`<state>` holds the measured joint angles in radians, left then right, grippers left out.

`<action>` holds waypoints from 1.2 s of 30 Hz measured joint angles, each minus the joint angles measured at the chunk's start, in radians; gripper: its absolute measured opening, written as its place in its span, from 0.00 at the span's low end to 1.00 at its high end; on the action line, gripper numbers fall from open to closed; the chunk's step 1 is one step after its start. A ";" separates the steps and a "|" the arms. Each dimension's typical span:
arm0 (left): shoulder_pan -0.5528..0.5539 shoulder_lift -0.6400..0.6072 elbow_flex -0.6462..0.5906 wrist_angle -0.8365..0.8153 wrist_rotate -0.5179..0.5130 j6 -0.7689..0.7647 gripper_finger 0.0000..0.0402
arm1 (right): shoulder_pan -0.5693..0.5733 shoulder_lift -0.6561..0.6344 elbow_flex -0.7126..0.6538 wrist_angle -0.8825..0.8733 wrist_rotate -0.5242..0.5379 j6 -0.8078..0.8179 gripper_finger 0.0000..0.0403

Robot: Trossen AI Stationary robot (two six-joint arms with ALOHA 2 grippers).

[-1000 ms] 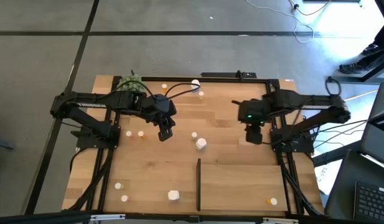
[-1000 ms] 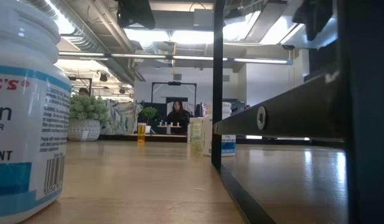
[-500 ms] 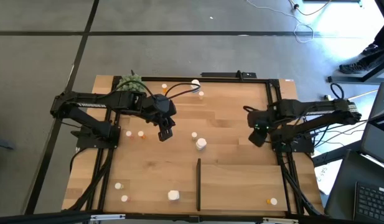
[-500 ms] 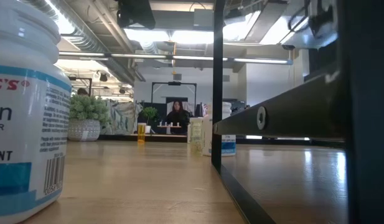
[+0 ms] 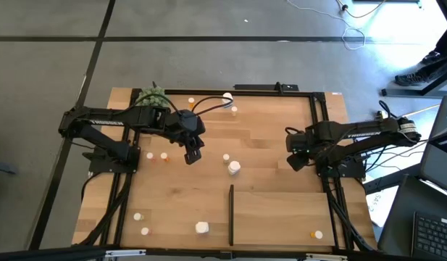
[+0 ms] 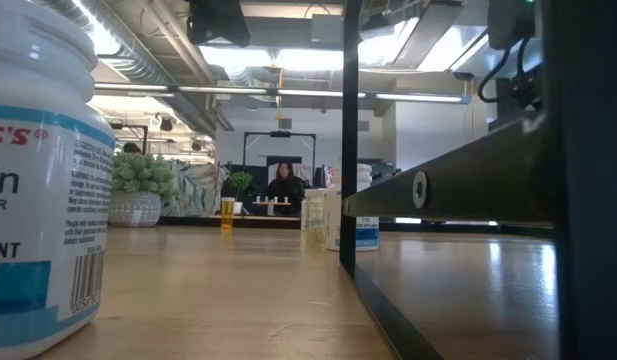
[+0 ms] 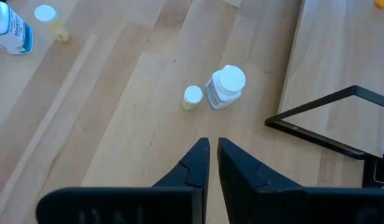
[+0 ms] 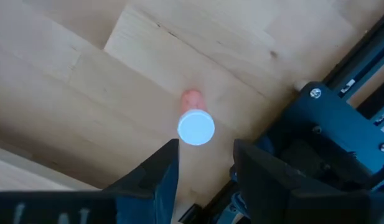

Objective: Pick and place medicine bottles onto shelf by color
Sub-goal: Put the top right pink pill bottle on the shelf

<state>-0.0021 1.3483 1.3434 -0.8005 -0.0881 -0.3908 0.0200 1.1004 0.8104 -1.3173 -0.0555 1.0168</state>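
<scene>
A small pink-red medicine bottle with a white cap [image 8: 195,124] stands on the light-wood tabletop [image 5: 259,138] beside the right arm's base, directly beneath the right claw [image 8: 203,163], whose fingers gape empty, seemingly lined up to grasp it.

- Open-plan office or lab floor: exposed ceiling ducts [image 6: 138,60] and strip lights [image 6: 288,95].
- Seated person [image 6: 285,183] at far desks, potted plant [image 6: 138,185], grey floor [image 5: 209,58] with loose cables [image 5: 353,32].
</scene>
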 joint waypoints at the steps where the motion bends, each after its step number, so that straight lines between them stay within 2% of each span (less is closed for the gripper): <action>1: 0.000 0.000 0.000 0.000 0.000 0.000 0.07 | 0.000 0.000 -0.001 0.001 0.000 0.000 0.38; 4: 0.000 0.000 0.000 0.000 0.000 0.001 0.07 | 0.000 0.000 -0.001 0.001 -0.001 -0.007 0.38; 12: 0.000 0.000 0.000 0.000 -0.006 0.009 0.07 | -0.004 0.003 -0.001 0.026 -0.029 -0.157 0.39; 17: 0.000 0.000 0.000 0.000 -0.006 0.009 0.07 | -0.004 0.003 -0.002 0.034 -0.053 -0.185 0.46; 24: 0.000 0.000 0.000 0.000 -0.005 0.035 0.07 | -0.004 0.003 -0.002 0.034 -0.047 -0.084 0.58; 31: 0.000 0.000 0.000 0.000 -0.005 0.035 0.07 | -0.004 0.005 -0.084 0.057 -0.052 0.007 0.59; 36: 0.000 0.000 0.000 0.000 -0.004 0.035 0.07 | -0.004 0.005 -0.070 0.116 -0.035 0.001 0.57</action>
<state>-0.0025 1.3483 1.3430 -0.8005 -0.0925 -0.3553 0.0158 1.1052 0.7402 -1.2013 -0.0906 1.0176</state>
